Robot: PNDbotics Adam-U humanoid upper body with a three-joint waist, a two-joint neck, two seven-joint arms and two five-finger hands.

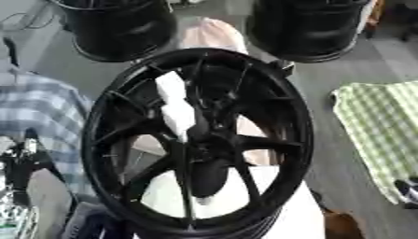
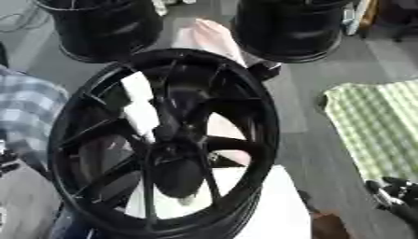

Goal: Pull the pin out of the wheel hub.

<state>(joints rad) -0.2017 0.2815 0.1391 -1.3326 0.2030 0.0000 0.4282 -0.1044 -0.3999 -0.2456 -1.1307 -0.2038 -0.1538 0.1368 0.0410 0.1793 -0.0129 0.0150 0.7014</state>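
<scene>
A black spoked wheel rim (image 1: pixel 196 140) stands tilted on a white surface (image 1: pixel 286 210) in the middle of both views. A white elongated piece (image 1: pixel 175 105) shows among the spokes just above the dark hub (image 1: pixel 204 154); I cannot tell whether it is the pin. My left hand (image 1: pixel 23 163) is a dark shape at the lower left edge, apart from the rim. Only part of my right hand (image 2: pixel 393 196) shows, at the lower right edge, well clear of the wheel. Neither hand touches the wheel.
Two more black wheels (image 1: pixel 122 28) (image 1: pixel 310 28) stand on the grey floor behind. A green checked cloth (image 1: pixel 379 126) lies to the right, and blue plaid fabric (image 1: pixel 41 112) lies to the left. A pale pink shape (image 1: pixel 212 35) shows behind the rim.
</scene>
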